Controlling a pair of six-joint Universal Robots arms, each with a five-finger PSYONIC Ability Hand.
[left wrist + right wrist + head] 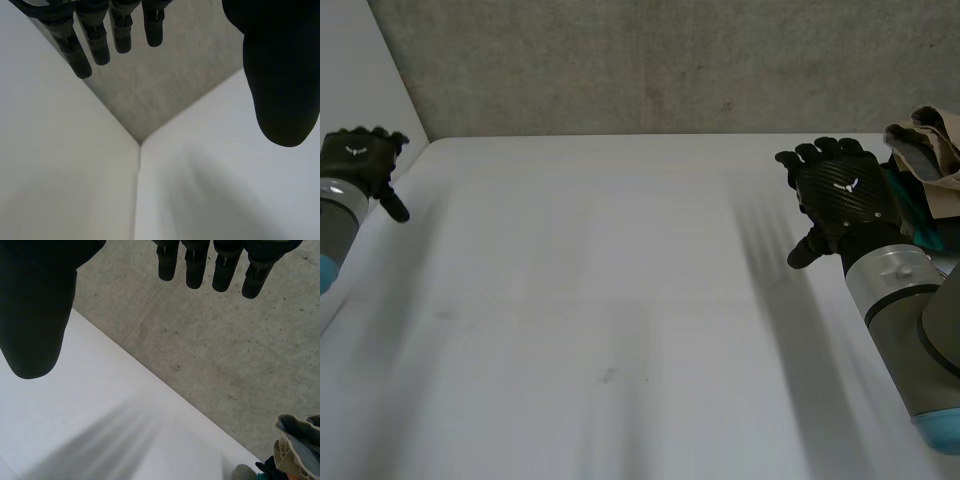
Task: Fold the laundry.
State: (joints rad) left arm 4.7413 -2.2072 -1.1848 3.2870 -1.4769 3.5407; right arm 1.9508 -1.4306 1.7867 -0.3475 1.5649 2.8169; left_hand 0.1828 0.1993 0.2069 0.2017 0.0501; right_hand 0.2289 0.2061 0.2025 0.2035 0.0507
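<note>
A crumpled heap of beige, grey and teal laundry is seen at the two o'clock edge of the white surface, just beside the right robot hand. That hand and the left robot hand, at ten o'clock, are spread and empty. One garment alone should be pinched and drawn centreward.

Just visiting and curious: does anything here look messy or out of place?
Only the laundry: it lies in a crumpled heap at the table's far right edge, beside the right robot hand, which is open.
</note>
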